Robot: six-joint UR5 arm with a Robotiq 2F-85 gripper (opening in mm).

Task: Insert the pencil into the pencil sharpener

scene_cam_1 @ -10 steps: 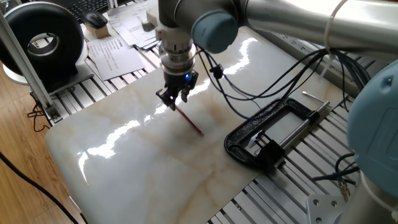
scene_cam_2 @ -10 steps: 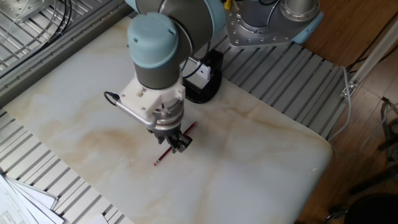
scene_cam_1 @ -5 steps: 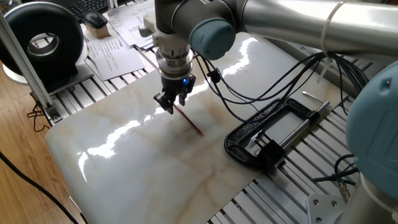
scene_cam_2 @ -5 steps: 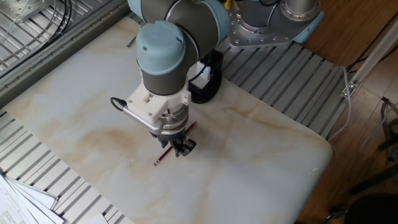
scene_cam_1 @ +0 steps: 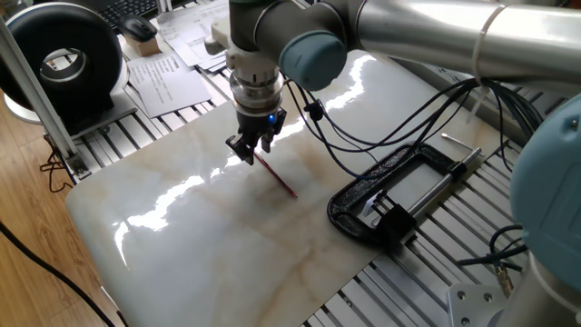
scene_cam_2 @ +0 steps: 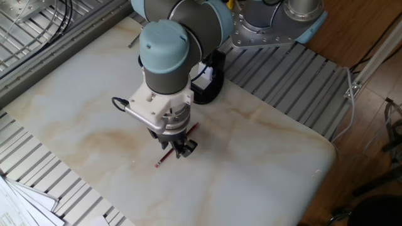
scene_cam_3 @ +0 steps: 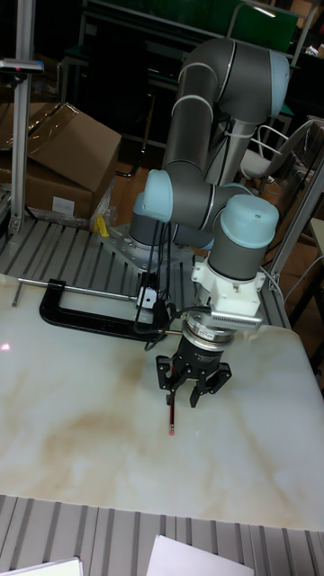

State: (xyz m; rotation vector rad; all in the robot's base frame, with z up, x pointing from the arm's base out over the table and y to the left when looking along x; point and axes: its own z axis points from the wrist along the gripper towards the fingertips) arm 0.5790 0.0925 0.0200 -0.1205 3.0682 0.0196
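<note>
Pencil [scene_cam_1: 275, 175] lies flat on the marble table [scene_cam_1: 182, 254], red and slender, well apart from the pencil sharpener [scene_cam_1: 392, 221], a small black block seated in the C-clamp [scene_cam_1: 399, 186] at the table edge. Step in hand, by my judgement: the approach to pick-up, with nothing lifted yet. Gripper [scene_cam_1: 251, 148] hangs directly above one end of the pencil, fingers spread apart with a clear gap and nothing between them; in the tall view the gripper [scene_cam_3: 191, 389] straddles the pencil's line [scene_cam_3: 169, 416]. Whether the fingertips touch the marble cannot be told. Next move calls for a short descent, a closing squarely across the shaft, then a lift and carry toward the sharpener's opening
</note>
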